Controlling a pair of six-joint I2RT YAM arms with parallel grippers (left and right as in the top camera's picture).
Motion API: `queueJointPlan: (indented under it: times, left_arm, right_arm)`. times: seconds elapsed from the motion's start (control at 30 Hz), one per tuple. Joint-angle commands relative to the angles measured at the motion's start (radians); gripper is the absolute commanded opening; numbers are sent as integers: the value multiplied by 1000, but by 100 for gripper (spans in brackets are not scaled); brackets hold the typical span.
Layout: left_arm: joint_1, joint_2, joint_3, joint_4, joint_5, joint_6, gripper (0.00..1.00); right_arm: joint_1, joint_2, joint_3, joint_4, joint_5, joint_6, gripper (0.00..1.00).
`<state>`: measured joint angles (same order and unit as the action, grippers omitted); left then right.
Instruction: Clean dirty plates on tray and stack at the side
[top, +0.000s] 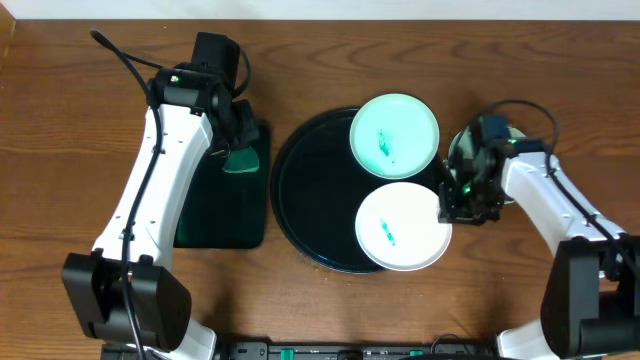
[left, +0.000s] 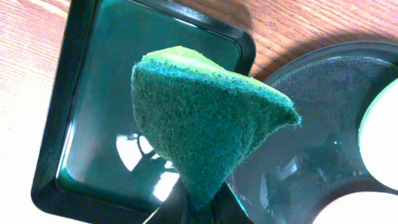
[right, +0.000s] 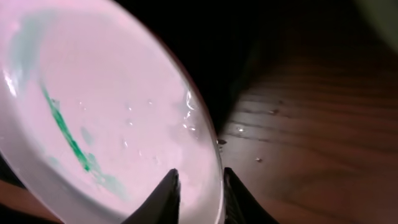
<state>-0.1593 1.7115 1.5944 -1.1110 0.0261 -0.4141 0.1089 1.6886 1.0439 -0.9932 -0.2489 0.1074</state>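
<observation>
Slippage is the main worry. The right pincer (right: 199, 198) is closing on the very rim of the lower plate (top: 402, 225), with one finger on its droplet-speckled face and the other beyond the edge. So thin a bite on a glossy surface could let the plate pivot or drop.

That plate sits at the lower right of the black tray (top: 300, 190) and overhangs its raised rim toward the table (top: 60, 120). If it is dragged rather than lifted, it may catch that rim or knock the upper plate (top: 394, 135), which lies touching or nearly touching it at the tray's upper right. Both plates carry teal smears, so stacking either now would be premature.

The left pincer (top: 232, 135), at centre left, is closed on a green sponge (left: 205, 124) held above the dark green tray (left: 81, 93). Bringing the sponge across could crowd the right arm.

No brand, label or writing is legible anywhere.
</observation>
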Motion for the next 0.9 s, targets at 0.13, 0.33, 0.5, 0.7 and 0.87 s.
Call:
queueJointPlan:
  times: [0.13,0.33,0.5,0.7,0.87]
  left_arm:
    - [0,7,-1,-3,-8,13,7]
    - [0,8,-1,-5,24,13,7]
    - [1,7,-1,-5,31,13,7]
    - [0,7,-1,-5,31,13,7]
    - [-1,7,-7,-6,36,13,7]
  right_arm:
    - [50,-2,-27,19,27,2,1]
    - [92,-51,44,32,-85,53,1]
    - [229,-79,60,170,-34,289,1]
    - [405,-4,59,301,190,578,1]
    - [463,88,59,347,207,666,1]
